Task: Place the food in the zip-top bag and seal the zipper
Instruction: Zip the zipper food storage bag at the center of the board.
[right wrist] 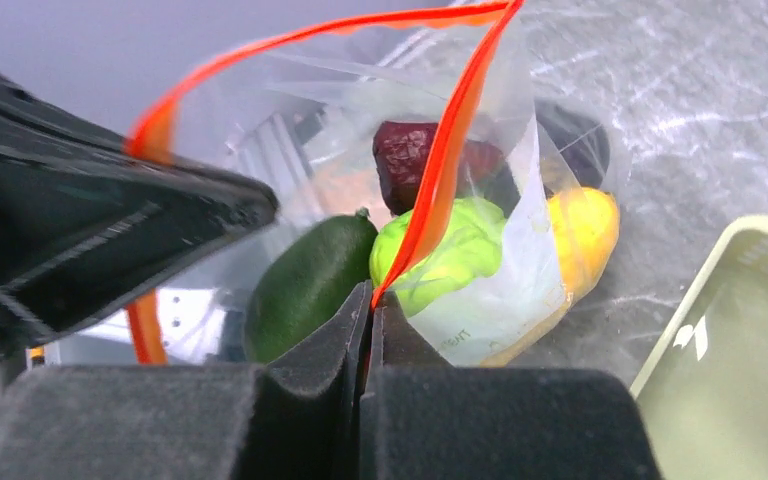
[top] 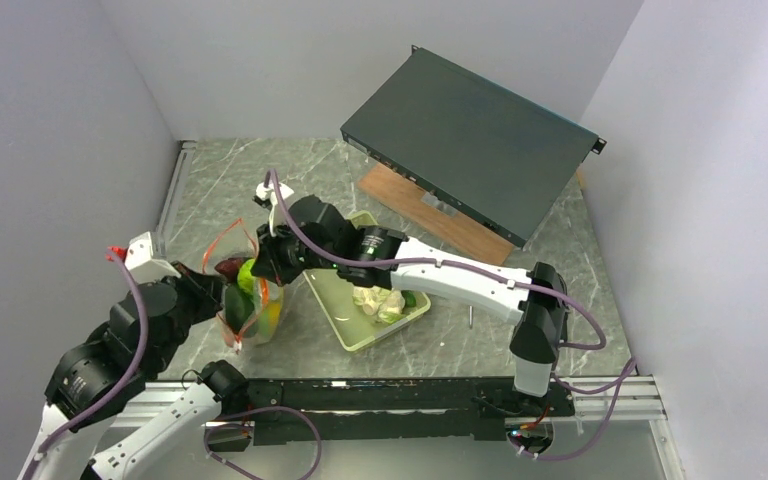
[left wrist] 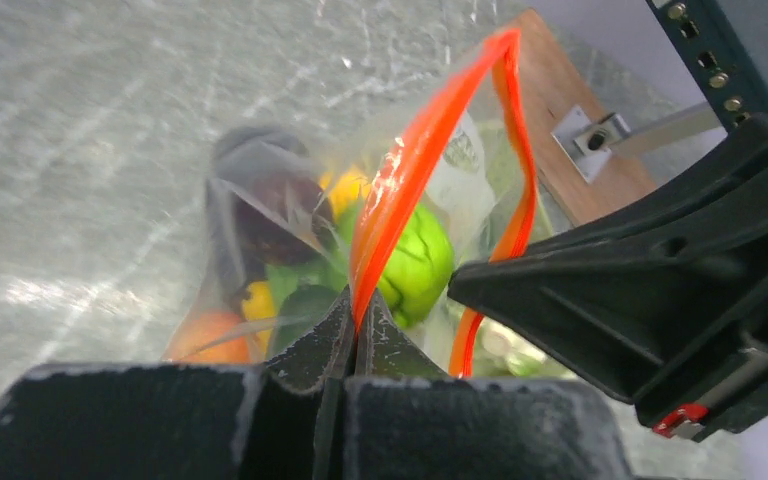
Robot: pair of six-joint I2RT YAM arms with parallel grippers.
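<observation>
Orange peach (left wrist: 203, 336), blurry (inside bag (left wrist: 260, 200))

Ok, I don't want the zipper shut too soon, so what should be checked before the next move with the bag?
1. Grip of the left pincer on the zipper: ok, shut on the strip.
2. Grip of the right pincer on the zipper: ok, shut on the strip.
3. Mouth of the zip-top bag open: ok, the strip forms a loop.
4. All food inside: not ok; the cauliflower lies in the basket.
5. The green pepper clear of the zipper line: cannot tell; the strip crosses in front of it in the right wrist view.
</observation>
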